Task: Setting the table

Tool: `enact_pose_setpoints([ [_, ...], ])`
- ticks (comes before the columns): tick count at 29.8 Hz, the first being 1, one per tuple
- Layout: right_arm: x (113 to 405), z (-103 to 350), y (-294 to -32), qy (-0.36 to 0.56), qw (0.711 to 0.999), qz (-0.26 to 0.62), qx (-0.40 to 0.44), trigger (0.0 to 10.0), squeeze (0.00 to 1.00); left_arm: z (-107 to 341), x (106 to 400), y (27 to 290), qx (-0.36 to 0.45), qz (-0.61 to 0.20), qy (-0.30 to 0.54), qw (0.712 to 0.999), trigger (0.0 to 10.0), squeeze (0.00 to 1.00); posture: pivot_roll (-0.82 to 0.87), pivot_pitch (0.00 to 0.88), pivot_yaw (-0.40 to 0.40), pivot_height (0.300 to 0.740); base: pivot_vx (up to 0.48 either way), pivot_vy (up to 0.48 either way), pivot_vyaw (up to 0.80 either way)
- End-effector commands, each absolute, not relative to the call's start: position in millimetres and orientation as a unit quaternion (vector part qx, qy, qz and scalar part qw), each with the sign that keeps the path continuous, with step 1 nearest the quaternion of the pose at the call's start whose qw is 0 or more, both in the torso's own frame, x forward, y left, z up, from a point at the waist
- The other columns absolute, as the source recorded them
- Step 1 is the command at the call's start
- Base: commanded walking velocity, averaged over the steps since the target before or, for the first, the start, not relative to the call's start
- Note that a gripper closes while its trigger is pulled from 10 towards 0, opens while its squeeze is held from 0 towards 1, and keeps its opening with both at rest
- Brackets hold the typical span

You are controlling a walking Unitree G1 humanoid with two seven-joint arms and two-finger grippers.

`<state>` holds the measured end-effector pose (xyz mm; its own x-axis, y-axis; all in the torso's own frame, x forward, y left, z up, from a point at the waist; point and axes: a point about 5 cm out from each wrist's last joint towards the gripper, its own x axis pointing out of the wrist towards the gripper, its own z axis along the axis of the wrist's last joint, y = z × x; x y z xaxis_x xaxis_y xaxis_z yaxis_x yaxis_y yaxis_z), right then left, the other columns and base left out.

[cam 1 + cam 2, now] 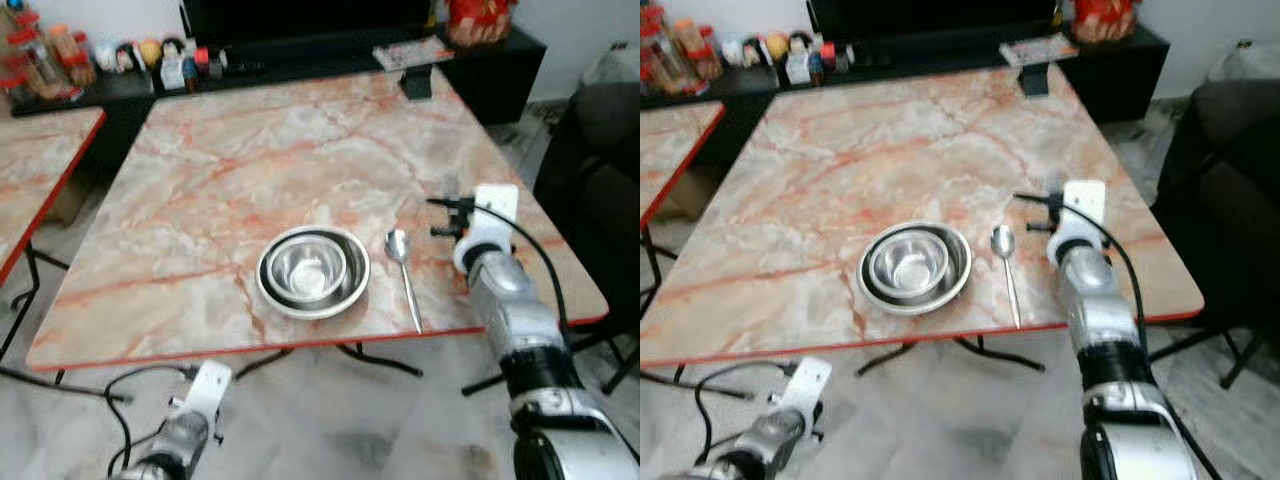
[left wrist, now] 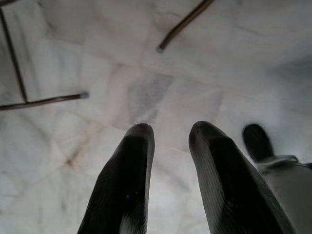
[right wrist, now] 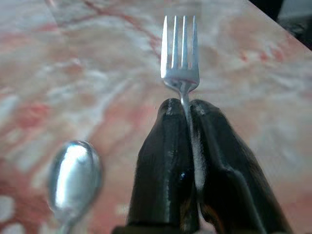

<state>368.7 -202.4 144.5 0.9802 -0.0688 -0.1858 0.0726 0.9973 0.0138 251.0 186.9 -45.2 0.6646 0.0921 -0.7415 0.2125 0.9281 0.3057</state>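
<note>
The left arm hangs below the near table edge, and its left gripper (image 2: 168, 146) points at the pale marble floor (image 2: 195, 63) with the two black fingers spread and nothing between them. On the marble table (image 1: 250, 150), near the front edge, stands a steel bowl (image 1: 312, 270) nested inside a wider steel dish. Just beside the bowl, on the robot's right, lies a spoon (image 1: 403, 272): its long axis runs roughly front to back, the bowl end pointing toward the far side of the table and the handle end toward the near edge. Further right, the right gripper (image 3: 181, 108) is positioned above the tabletop, near the spoon but apart from it. Its fingers are pressed together on the handle of a fork (image 3: 180, 53). The fork's long axis continues the line of the fingers, with the four tines projecting forward past the fingertips, away from the wrist. Whether the tines touch the table surface cannot be determined.
</note>
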Motion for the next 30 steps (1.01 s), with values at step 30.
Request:
enact_pose_setpoints([
  [30, 370, 124, -191, 0.128, 0.991, -0.007, 0.021, 10.0, 0.0, -48, 246, 192, 0.184, -0.031, 0.42, 0.888, 10.0, 0.0, -0.11, 0.097, 0.065, 0.74, 0.0, 0.0, 0.0],
])
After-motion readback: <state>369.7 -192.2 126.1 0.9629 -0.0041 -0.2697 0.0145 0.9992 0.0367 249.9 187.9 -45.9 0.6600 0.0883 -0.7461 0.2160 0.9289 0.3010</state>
